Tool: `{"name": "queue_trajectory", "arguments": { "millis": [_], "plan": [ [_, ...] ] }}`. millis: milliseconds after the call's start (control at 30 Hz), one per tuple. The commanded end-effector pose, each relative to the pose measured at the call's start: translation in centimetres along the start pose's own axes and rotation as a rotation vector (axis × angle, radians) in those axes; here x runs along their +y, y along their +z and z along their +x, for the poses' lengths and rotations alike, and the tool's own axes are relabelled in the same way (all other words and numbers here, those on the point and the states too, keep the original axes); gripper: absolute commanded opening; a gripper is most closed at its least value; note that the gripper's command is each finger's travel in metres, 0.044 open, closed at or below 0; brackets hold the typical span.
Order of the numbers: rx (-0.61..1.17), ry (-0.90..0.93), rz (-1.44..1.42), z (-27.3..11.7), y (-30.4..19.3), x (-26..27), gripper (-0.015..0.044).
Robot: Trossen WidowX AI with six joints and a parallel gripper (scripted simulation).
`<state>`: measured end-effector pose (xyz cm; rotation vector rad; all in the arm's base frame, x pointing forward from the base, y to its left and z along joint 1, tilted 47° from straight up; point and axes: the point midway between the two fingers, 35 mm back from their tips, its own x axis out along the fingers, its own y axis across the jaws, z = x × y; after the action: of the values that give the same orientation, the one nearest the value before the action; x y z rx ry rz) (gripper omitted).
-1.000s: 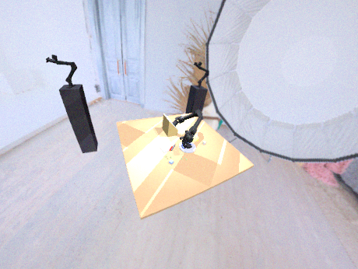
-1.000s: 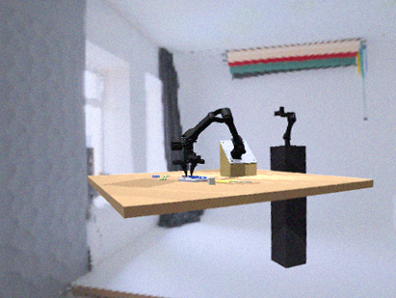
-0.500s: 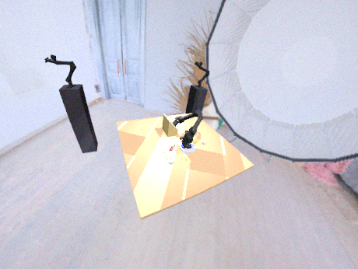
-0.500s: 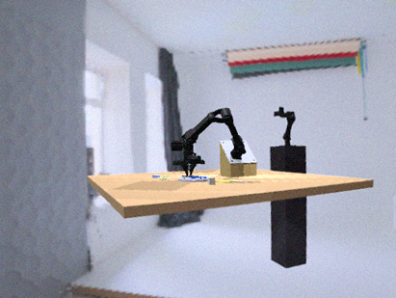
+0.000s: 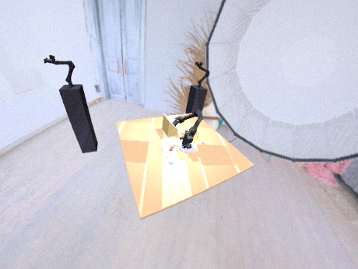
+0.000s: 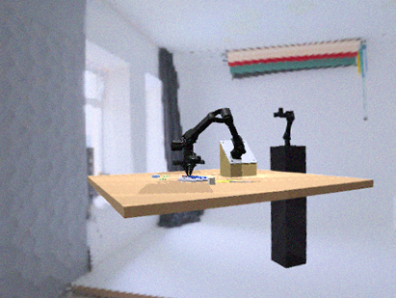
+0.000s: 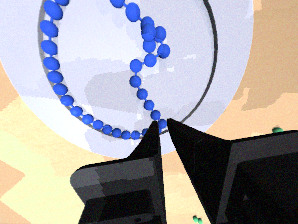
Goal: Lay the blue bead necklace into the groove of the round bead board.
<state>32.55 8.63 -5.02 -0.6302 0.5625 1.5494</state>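
Observation:
The round bead board (image 7: 235,100) is pale, with a thin dark ring groove (image 7: 216,50). The blue bead necklace (image 7: 49,47) (image 6: 199,177) follows the groove along the left and bottom of the wrist view. The rest runs loose inside the ring, with a bunched part at upper middle, and the groove's right side is bare. My gripper (image 7: 161,123) (image 6: 189,175) is at the board's edge, its fingertips nearly together around a bead near the bottom of the ring, where the loose strand meets it. The fingers partly hide the beads there.
A slanted box (image 5: 168,127) (image 6: 231,168) stands behind the board. A small pale cube (image 6: 212,180) is near the board. Green beads (image 7: 277,130) lie on the table beside the board, and a red item (image 5: 172,148) lies left of it in the top view.

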Motion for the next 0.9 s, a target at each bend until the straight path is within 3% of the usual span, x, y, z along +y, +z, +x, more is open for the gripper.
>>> {"name": "queue_trajectory", "arguments": {
  "millis": [0, 867],
  "plan": [
    [0.000, 0.000, -0.001, -0.02, 0.02, 0.00, 0.0000],
    [-0.004, 0.001, 0.005, -0.25, -0.76, -0.63, 0.0000]
  ]
}}
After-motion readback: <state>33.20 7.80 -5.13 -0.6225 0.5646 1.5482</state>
